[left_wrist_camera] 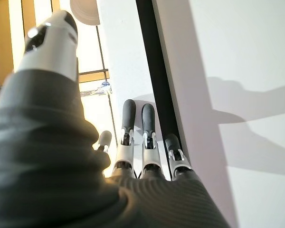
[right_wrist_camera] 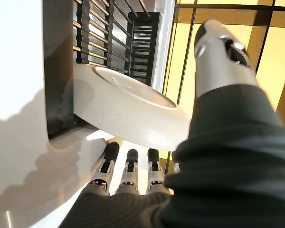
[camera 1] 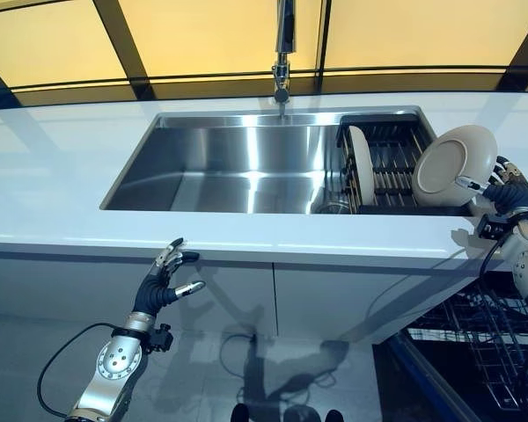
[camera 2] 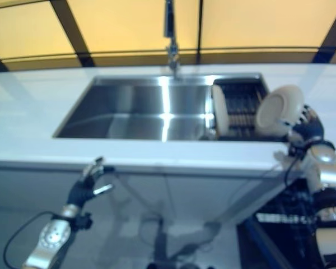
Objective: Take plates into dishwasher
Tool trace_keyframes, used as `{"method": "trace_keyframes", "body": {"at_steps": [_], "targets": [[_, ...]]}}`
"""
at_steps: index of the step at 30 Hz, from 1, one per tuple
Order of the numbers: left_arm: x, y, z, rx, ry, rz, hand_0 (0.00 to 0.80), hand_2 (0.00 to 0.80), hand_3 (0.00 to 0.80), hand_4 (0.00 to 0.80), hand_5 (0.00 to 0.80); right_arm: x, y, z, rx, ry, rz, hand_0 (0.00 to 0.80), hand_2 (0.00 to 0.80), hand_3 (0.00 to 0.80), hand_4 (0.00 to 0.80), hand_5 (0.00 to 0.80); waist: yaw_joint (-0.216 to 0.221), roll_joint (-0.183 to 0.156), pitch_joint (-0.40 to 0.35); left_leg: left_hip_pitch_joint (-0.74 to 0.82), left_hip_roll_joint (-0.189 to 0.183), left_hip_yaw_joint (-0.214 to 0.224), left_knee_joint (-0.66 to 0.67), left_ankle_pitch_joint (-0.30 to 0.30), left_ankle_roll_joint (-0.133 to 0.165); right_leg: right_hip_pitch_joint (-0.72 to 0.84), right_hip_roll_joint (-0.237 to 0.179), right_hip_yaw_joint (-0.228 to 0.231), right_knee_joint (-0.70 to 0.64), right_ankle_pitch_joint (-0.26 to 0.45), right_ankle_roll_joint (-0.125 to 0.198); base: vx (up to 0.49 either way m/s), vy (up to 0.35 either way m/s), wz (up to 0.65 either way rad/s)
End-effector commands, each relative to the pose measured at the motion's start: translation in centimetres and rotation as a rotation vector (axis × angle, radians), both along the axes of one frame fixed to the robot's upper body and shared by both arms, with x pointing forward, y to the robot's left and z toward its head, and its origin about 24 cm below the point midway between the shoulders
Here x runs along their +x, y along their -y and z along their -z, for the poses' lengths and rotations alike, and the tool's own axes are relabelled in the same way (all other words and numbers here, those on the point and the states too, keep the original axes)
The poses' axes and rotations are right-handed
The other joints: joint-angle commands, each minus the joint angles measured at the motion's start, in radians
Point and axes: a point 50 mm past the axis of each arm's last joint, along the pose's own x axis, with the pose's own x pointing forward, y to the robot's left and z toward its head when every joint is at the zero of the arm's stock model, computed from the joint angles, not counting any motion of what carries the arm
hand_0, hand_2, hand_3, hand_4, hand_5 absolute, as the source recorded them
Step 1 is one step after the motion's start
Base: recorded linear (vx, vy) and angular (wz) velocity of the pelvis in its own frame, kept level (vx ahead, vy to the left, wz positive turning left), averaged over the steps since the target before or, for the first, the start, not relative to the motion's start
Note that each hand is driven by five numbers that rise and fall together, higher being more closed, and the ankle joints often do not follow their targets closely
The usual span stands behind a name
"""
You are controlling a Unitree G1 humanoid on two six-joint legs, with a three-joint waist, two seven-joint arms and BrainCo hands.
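A cream plate (camera 1: pixel 453 165) is tilted up on edge over the right end of the dish rack (camera 1: pixel 392 167) in the sink. My right hand (camera 1: pixel 510 195) is open at its lower right rim. In the right wrist view the plate (right_wrist_camera: pixel 133 114) lies between the thumb above and the fingers (right_wrist_camera: pixel 128 171) below. A second white plate (camera 1: pixel 361 163) stands upright in the rack's left slots. My left hand (camera 1: pixel 163 286) hangs open below the counter edge, in front of the cabinet doors, holding nothing.
The steel sink (camera 1: pixel 238 167) is set in a white counter (camera 1: pixel 53 176), with a faucet (camera 1: pixel 283 53) at the back. An open dishwasher with a wire rack (camera 1: pixel 497 343) sits low at the right, under my right arm.
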Motion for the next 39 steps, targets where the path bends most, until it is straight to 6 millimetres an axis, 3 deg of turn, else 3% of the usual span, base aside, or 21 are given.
{"method": "trace_keyframes", "body": {"at_steps": [1,14,15,16,17,18,20,39], "targets": [[1.1,1.1,-3.7,-0.016,0.179,0.068,0.0,0.0,0.0,0.0,0.0,1.2,-1.2,-1.9,-0.023,0.013,-0.078,0.0,0.0,0.0,0.0,0.0,0.009,-0.043,-0.009,-0.013,-0.013,0.037,-0.004,0.012,0.02,0.022,-0.051,-0.004,0.031,-0.019,0.016,0.0,0.0,0.0],[0.8,0.8,-3.5,-0.007,0.18,0.064,0.0,0.0,0.0,0.0,0.0,1.5,-1.0,-2.0,0.024,-0.01,-0.11,0.0,0.0,0.0,0.0,0.0,0.035,-0.042,-0.018,-0.013,-0.014,0.019,-0.004,0.016,0.019,0.036,-0.05,-0.022,0.034,-0.027,0.011,-0.002,-0.002,0.02],[0.8,0.8,-3.5,-0.007,0.181,0.065,0.0,0.0,0.0,0.0,0.0,1.5,-1.0,-1.9,0.029,-0.015,-0.112,0.05,0.05,0.05,0.05,0.05,0.036,-0.042,-0.018,-0.013,-0.014,0.017,-0.004,0.017,0.018,0.038,-0.051,-0.024,0.034,-0.028,0.011,-0.006,-0.001,0.09],[0.8,0.8,-3.5,-0.007,0.181,0.065,0.0,0.0,0.0,0.0,0.0,1.5,-1.0,-1.8,0.033,-0.023,-0.115,0.151,0.151,0.151,0.151,0.151,0.039,-0.042,-0.02,-0.013,-0.014,0.015,-0.004,0.017,0.018,0.04,-0.051,-0.026,0.032,-0.028,0.011,-0.003,0.0,0.08],[0.8,0.7,-3.5,-0.007,0.181,0.065,0.0,0.0,0.0,0.0,0.0,1.6,-1.0,-1.8,0.035,-0.024,-0.116,0.151,0.151,0.151,0.151,0.151,0.039,-0.042,-0.02,-0.013,-0.014,0.015,-0.004,0.017,0.018,0.04,-0.051,-0.026,0.032,-0.028,0.011,0.005,0.004,0.06],[0.8,0.7,-3.5,-0.007,0.179,0.064,0.0,0.0,0.0,0.0,0.0,1.6,-0.9,-1.5,0.046,-0.042,-0.119,0.452,0.452,0.452,0.452,0.452,0.043,-0.042,-0.022,-0.013,-0.015,0.012,-0.004,0.018,0.018,0.042,-0.05,-0.028,0.031,-0.029,0.01,0.009,0.005,0.04],[0.7,0.7,-3.4,-0.007,0.176,0.062,0.0,0.0,0.0,0.0,0.0,1.5,-0.5,-1.2,0.049,-0.064,-0.11,0.8,0.8,0.8,0.8,0.8,0.047,-0.042,-0.025,-0.011,-0.014,0.01,-0.004,0.018,0.018,0.046,-0.05,-0.03,0.03,-0.03,0.009,0.013,0.006,0.04],[0.3,0.4,-2.8,-0.001,0.155,0.06,0.0,0.0,0.0,0.0,0.0,1.1,0.8,-2.8,-0.172,-0.169,-0.014,0.8,0.8,0.8,0.8,0.8,0.063,-0.052,-0.036,-0.005,-0.013,0.003,-0.004,0.022,0.016,0.063,-0.049,-0.037,0.022,-0.026,0.013,-0.002,0.004,0.01]]}}
